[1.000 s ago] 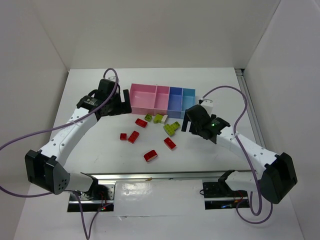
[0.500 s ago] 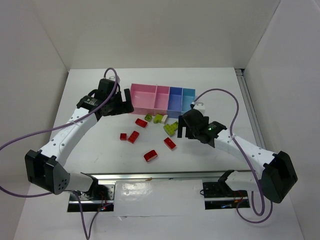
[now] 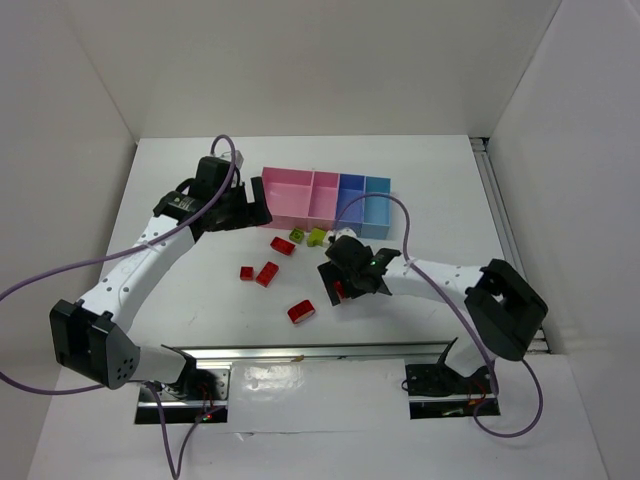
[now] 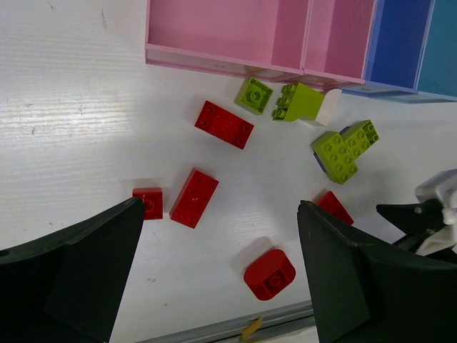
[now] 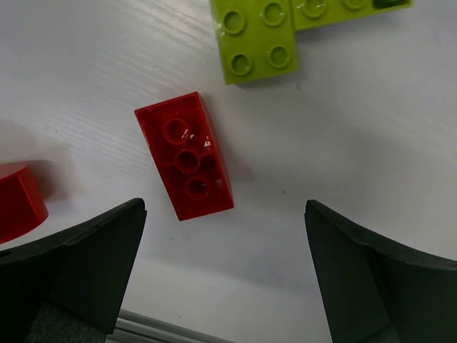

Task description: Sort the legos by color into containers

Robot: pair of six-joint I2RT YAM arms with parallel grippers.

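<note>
Starting with the top external view, the left gripper (image 3: 256, 205) is seen poised at the left end of the containers (image 3: 352, 200), and that corner of the wide pink bin (image 3: 290, 200) is hidden by its black body. Its fingers are spread and nothing is held. Bare floors are shown in all four compartments, two pink and two blue. The legos (image 3: 283, 245) are scattered on the white table (image 3: 450, 180) before the row: two green bricks (image 3: 297, 236) near the pink wall, red ones farther toward the arms. The right gripper (image 3: 335, 284) is held low over one red brick (image 3: 339, 291), most of which is covered by it. Purple cables (image 3: 60, 275) are looped beside both arms.

In the left wrist view, the dark fingers (image 4: 78, 279) are seen wide apart, released, with red bricks on the table between them. A green square (image 4: 254, 95) and a green-and-whitish piece (image 4: 303, 102) are found just beside the pink wall, outside it. A long red brick (image 4: 225, 124) is laid near them, and a green pair (image 4: 345, 148) before the blue bins. Four more red pieces (image 4: 194, 198) are spread nearer the camera.

In the right wrist view, the fingers (image 5: 78, 271) are parted, and a three-stud red brick (image 5: 186, 157) is seen flat on the table in the gap, clasped by neither. A green brick (image 5: 260, 43) is set beyond it, apart, and a rounded red piece (image 5: 18, 200) is cut off by the left edge.
</note>
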